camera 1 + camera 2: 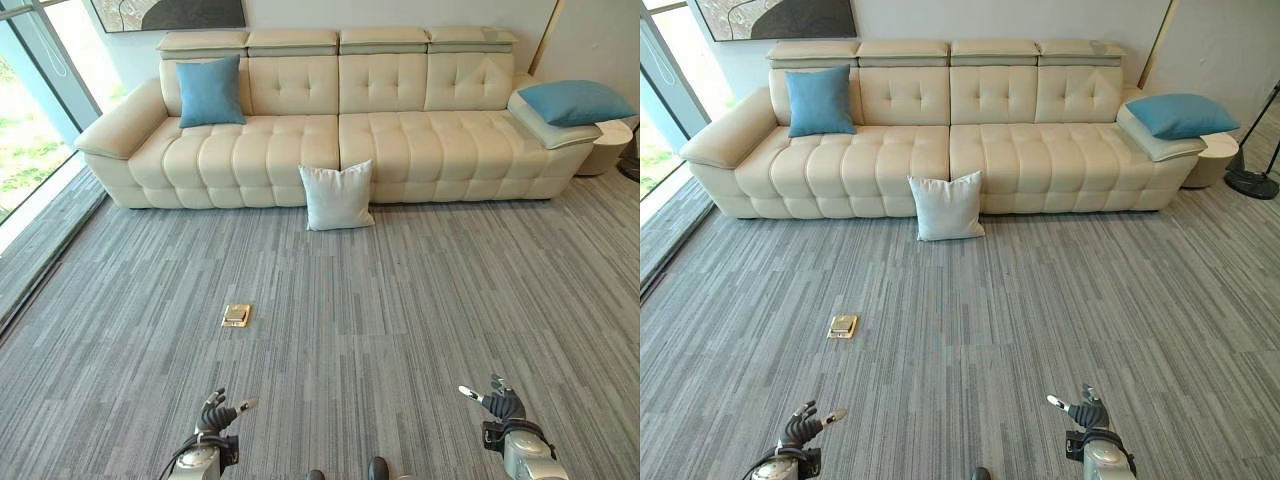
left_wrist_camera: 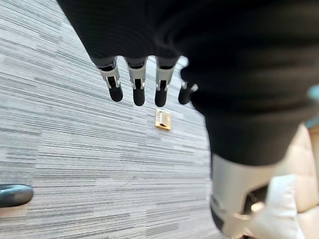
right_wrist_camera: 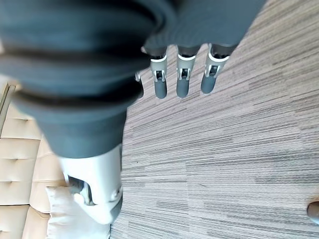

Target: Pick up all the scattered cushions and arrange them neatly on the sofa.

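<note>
A long cream sofa point(image 1: 400, 140) stands against the far wall. A white cushion point(image 1: 338, 196) leans upright on the carpet against the sofa's front, near its middle. One blue cushion point(image 1: 210, 91) stands against the backrest at the sofa's left end. Another blue cushion point(image 1: 575, 101) lies flat on the right armrest. My left hand point(image 1: 216, 414) and right hand point(image 1: 500, 402) hang low near me, far from the sofa, both open and empty with relaxed fingers point(image 2: 137, 89). In the right wrist view the fingers point(image 3: 182, 82) are straight over bare carpet.
A brass floor socket point(image 1: 236, 315) is set in the grey striped carpet left of centre. A glass wall point(image 1: 30, 110) runs along the left. A round side table point(image 1: 608, 145) stands past the sofa's right end, with a black lamp base point(image 1: 1252, 182) beside it.
</note>
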{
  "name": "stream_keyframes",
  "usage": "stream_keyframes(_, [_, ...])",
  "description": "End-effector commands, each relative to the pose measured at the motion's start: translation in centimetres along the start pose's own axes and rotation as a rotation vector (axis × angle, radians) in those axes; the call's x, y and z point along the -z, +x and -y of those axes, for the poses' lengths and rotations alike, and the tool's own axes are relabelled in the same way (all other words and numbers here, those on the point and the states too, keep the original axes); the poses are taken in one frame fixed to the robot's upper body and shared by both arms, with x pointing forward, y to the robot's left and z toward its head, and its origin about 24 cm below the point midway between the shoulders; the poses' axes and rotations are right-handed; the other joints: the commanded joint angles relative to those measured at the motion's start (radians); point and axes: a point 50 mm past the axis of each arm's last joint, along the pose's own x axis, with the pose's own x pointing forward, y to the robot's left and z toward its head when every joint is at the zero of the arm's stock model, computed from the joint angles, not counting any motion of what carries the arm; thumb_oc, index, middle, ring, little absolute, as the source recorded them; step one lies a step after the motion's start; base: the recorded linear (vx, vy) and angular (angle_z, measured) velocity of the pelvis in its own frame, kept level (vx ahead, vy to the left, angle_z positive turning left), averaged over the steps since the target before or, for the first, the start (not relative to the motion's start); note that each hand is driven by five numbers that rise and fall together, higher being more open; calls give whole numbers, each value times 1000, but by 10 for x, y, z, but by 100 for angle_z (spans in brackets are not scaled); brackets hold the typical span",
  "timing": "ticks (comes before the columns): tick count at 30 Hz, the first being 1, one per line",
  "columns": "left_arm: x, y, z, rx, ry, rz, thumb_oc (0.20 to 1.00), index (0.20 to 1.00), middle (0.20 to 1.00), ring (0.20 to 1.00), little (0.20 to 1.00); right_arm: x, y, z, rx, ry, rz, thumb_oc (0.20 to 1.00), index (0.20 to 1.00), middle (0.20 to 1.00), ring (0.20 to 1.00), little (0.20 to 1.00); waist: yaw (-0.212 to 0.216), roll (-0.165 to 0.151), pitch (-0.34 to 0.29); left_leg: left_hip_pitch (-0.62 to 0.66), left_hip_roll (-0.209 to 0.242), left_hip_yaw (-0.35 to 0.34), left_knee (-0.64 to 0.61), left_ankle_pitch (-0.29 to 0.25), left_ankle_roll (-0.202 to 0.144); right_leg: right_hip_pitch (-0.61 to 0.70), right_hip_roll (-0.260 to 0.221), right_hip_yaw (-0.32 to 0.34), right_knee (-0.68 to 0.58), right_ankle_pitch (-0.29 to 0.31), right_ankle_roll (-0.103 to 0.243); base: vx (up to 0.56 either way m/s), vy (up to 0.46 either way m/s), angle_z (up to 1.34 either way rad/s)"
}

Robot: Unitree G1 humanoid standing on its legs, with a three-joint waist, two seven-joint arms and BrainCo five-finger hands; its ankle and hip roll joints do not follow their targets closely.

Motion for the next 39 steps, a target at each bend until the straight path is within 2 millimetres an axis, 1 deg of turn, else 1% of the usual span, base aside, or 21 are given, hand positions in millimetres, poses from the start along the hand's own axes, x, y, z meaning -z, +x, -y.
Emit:
stream_keyframes(1, [-24,8,-5,-30,-42,73,1000,1000,1000,1000,1000,-28,6,13,37,10,112,1000,1000,1000,1000,1000,-7,-6,-20,21,3,4,1,-103,-40,73,-24,-27,2,-187,71,0,0,0])
stream_keyframes(6, [-24,8,1,-17,-61,70,1000,1000,1000,1000,1000,-29,5,9,30,25,116,1000,1000,1000,1000,1000,-7,-6,-18,22,2,0,1,-101,-42,77,-27,-37,2,-189,71,-2,0,1])
stream_keyframes(12, [-29,8,4,0,-3,91,1000,1000,1000,1000,1000,-25,6,4,15,0,94,1000,1000,1000,1000,1000,-6,-5,-20,21,2,-2,1,-101,-42,78,-28,-39,2,-189,71,-9,4,2])
stream_keyframes(14, [-31,8,4,1,37,105,1000,1000,1000,1000,1000,-19,6,3,12,-8,71,1000,1000,1000,1000,1000,-4,-7,-20,23,2,-2,1,-101,-41,80,-27,-38,2,-189,71,0,0,0])
stream_keyframes(20, [-34,8,7,11,30,114,1000,1000,1000,1000,1000,-5,5,-1,-1,-1,-4,1000,1000,1000,1000,1000,-2,-11,-17,23,3,-6,1,-100,-41,80,-25,-40,2,-189,70,-6,-2,2])
stream_keyframes(28, [-34,6,16,43,53,122,1000,1000,1000,1000,1000,3,3,-3,-14,-12,-35,1000,1000,1000,1000,1000,0,-14,-14,25,3,-9,1,-102,-41,82,-25,-40,2,-192,69,0,0,0])
stream_keyframes(30, [-31,6,16,50,57,110,1000,1000,1000,1000,1000,7,3,-3,-20,-26,-55,1000,1000,1000,1000,1000,1,-14,-13,27,3,-9,1,-102,-41,84,-25,-41,2,-192,70,0,0,0])
stream_keyframes(36, [-32,6,15,57,45,108,1000,1000,1000,1000,1000,8,3,-3,-33,-50,-63,1000,1000,1000,1000,1000,1,-15,-10,28,4,-10,1,-102,-41,85,-25,-43,2,-194,70,0,0,0])
stream_keyframes(39, [-33,5,13,66,40,117,1000,1000,1000,1000,1000,3,3,-2,-36,-79,-37,1000,1000,1000,1000,1000,1,-14,-8,29,3,-11,1,-104,-41,86,-26,-43,2,-195,71,0,0,0])
